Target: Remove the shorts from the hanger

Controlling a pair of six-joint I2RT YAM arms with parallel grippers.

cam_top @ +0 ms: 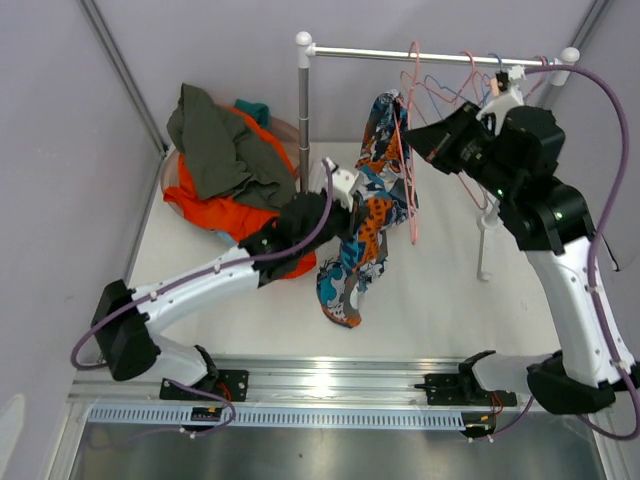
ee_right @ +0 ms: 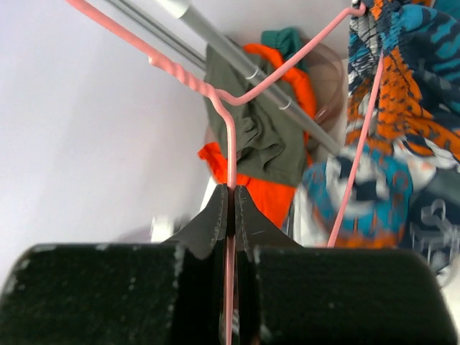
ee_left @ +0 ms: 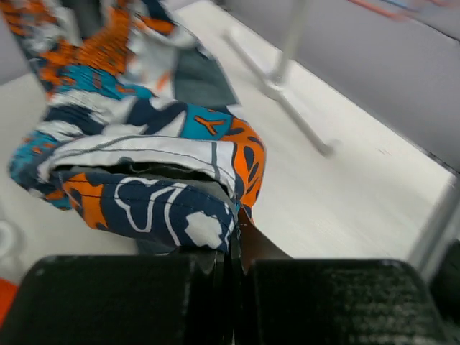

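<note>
Left gripper (ee_left: 236, 223): I have it clenched on a fold of the printed shorts (cam_top: 365, 235), low down near their middle.
Right gripper (ee_right: 231, 198): closed, pinching the wire of the pink hanger (cam_top: 412, 200) to steady it.
Printed shorts: upper end draped on the pink hanger below the rail (cam_top: 440, 52), lower end trailing onto the counter (cam_top: 440, 300).
Done: olive shorts (cam_top: 215, 145), orange shorts (cam_top: 225, 215) and dark teal shorts (cam_top: 255, 108) lie heaped at the counter's rear left. I can't make out a light blue pair from here.
Empty hangers (cam_top: 470, 75): bare wires on the rail, nothing on them.
Left to do: by my reading this is the last pair. I need to pull it off the wire and drop it with the heap.
</note>
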